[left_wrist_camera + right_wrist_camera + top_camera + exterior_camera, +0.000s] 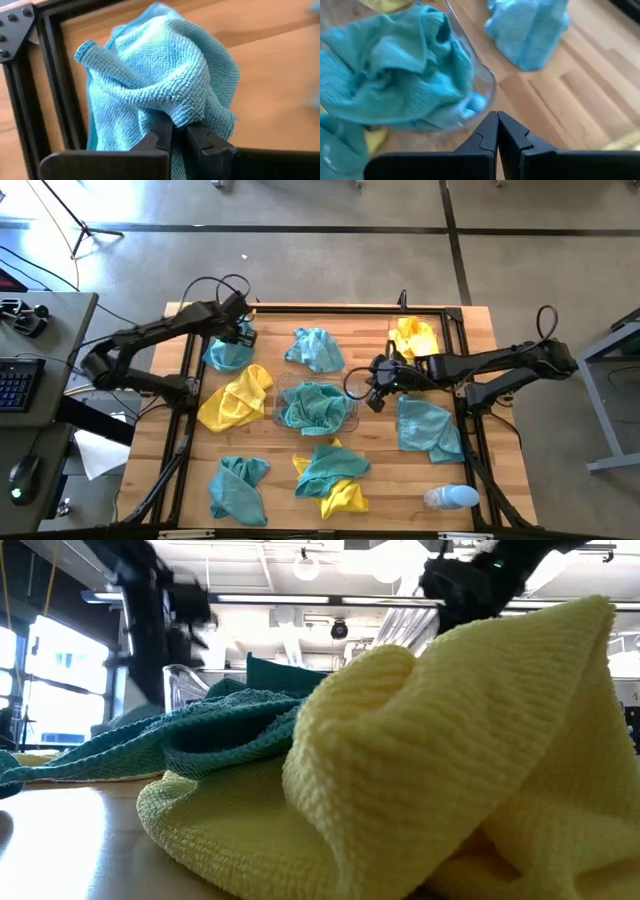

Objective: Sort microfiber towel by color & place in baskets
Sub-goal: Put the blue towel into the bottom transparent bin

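- Left pincer [177, 132] clamped a thin fold of teal towel [160, 75]; it could slip free.
- Right pincer [497, 125], closed and empty, risked knocking the clear basket [487, 85].

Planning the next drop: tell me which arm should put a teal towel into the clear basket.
Left. The left gripper is already shut on a teal towel at the far left corner; the right gripper is shut and empty beside the clear basket.

Counter [470, 330]: bare wood between the right teal towel [428, 428] and the bottle [450, 497]; open strip along the far edge. Centre blocked by the basket [350, 412] heaped with a teal towel [313, 406]. Black frame rails [187, 430] border both sides.
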